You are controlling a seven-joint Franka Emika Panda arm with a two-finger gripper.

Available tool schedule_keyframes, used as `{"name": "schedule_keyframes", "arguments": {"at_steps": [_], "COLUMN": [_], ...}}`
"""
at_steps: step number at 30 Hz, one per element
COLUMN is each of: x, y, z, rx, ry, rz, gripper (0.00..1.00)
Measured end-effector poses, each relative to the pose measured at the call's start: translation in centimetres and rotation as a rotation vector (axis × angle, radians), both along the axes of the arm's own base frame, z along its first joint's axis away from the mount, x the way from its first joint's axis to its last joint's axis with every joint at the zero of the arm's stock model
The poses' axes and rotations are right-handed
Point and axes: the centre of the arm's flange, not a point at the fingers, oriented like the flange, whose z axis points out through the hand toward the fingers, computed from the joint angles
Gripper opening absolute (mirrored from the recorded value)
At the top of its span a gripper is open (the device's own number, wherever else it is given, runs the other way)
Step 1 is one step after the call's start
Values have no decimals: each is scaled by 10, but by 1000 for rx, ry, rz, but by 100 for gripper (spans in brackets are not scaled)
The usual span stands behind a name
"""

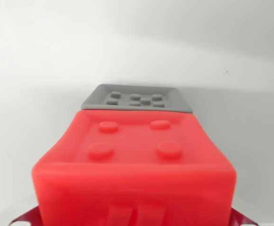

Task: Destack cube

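Cube [134,160], red, four raised studs, fronting grey cube [137,99].

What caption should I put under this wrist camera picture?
A red cube with four bumps fills the view, a gray cube behind it on a white table.

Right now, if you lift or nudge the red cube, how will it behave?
The red cube has flat faces, so it should slide, not roll. Its rounded edges and smooth, slightly glossy surface suggest soft plastic or rubber that may give a little under the fingers. The four raised studs on top could catch. The grey cube lies just behind it, so a push that way would likely hit it.
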Motion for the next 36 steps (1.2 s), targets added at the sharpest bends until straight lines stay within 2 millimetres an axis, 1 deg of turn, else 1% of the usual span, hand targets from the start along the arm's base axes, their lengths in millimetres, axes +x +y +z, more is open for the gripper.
{"name": "schedule_keyframes", "arguments": {"at_steps": [16,21,32,36], "x": [0,0,1,1], "y": [0,0,0,0], "z": [0,3,22,32], "rx": [0,0,2,3], "ry": [0,-1,-5,-5], "rz": [0,0,-1,-1], "gripper": [0,0,0,0]}}
